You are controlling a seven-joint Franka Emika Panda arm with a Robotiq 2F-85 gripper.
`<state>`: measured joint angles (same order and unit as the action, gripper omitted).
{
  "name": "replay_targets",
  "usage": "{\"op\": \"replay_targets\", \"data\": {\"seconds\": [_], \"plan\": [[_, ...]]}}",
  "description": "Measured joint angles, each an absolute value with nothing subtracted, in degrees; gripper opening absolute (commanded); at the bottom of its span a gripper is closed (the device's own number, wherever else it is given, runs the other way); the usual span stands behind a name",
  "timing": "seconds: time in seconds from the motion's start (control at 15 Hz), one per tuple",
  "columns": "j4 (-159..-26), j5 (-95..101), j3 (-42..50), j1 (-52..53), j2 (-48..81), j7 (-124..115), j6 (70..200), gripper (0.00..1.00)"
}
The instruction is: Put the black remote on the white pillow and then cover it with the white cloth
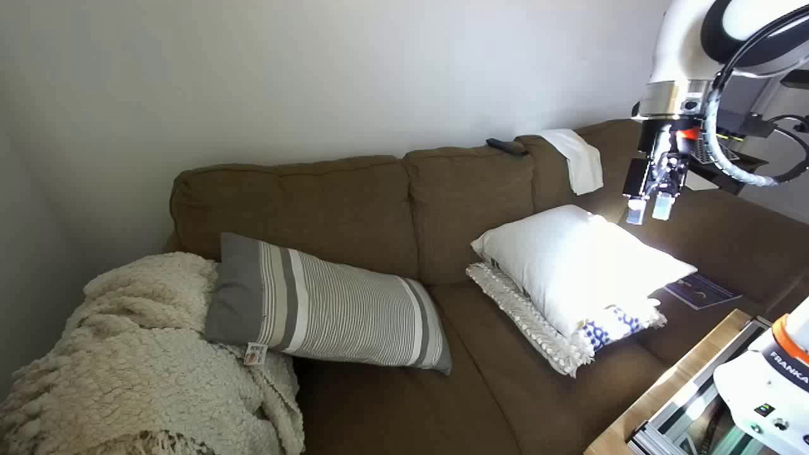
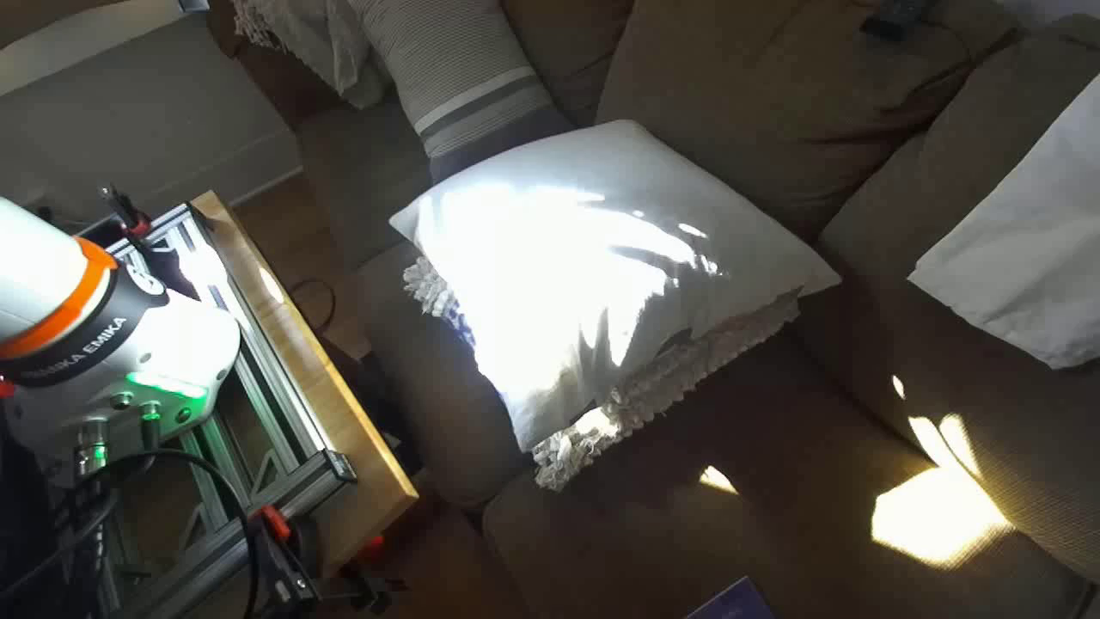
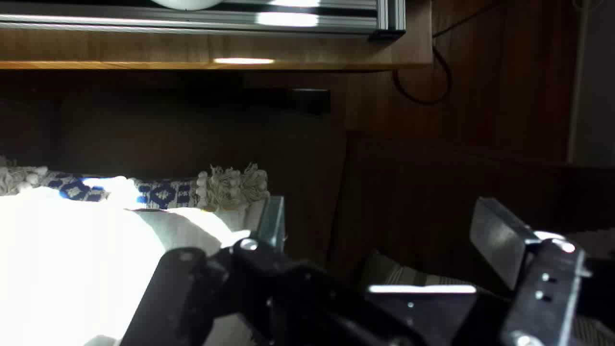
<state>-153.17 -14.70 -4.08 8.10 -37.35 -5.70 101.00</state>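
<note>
- While the gripper (image 1: 650, 210) hangs spread wide, the black remote (image 1: 505, 148) lies atop the sofa backrest (image 1: 471, 183).
- The white cloth (image 1: 583, 165) drapes the sofa backrest nearby.
- The white pillow (image 1: 572, 259) tops a fringed cushion (image 1: 610, 328).

Smooth, matt white pillow (image 1: 562, 265) in plain fabric; thin, soft white cloth (image 1: 584, 163); brown sofa (image 1: 341, 205) in matt upholstery; rough, nubbly cream blanket (image 1: 139, 360); smooth wooden surface (image 3: 144, 48); shiny metal rails (image 3: 144, 21). The black remote (image 1: 505, 146), small and dim, looks like plastic, though its finish is uncertain.
</note>
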Motion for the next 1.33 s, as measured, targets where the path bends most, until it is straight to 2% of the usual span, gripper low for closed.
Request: {"op": "replay_targets", "data": {"seconds": [0.47,0.67,0.93,1.33], "plan": [[-153.0,-14.7,-4.1,7.7,-37.3,-6.2,101.4,1.00],[-150.9,-13.4,-3.4,3.2,-36.4,-7.6,105.6,1.00],[-143.0,-8.0,-0.8,-1.7,-33.1,-5.1,110.6,1.00],[-128.6,-1.7,3.0,-2.7,-20.8,5.1,119.9,1.00]]}}
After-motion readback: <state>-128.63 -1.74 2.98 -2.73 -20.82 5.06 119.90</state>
